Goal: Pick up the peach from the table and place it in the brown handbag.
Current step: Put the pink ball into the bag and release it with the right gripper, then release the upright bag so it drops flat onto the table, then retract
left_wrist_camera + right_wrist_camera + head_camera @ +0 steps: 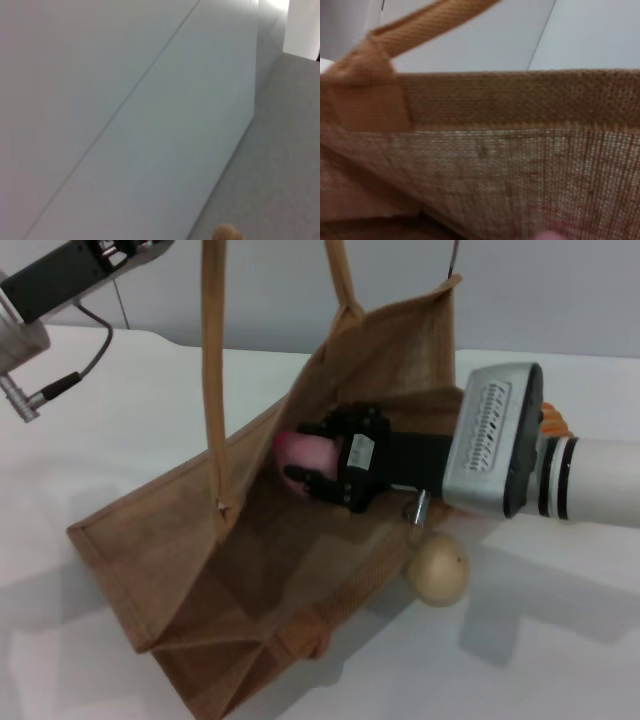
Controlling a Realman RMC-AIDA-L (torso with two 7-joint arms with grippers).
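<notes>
With the right claw [318, 468] clamped on the peach [308, 453] inside the brown handbag's [190, 570] mouth, only release remains; the left claw is nearly shut, parked high.

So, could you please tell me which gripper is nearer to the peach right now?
The right. The right gripper is shut on the peach inside the brown handbag. The left gripper is raised far off.
</notes>
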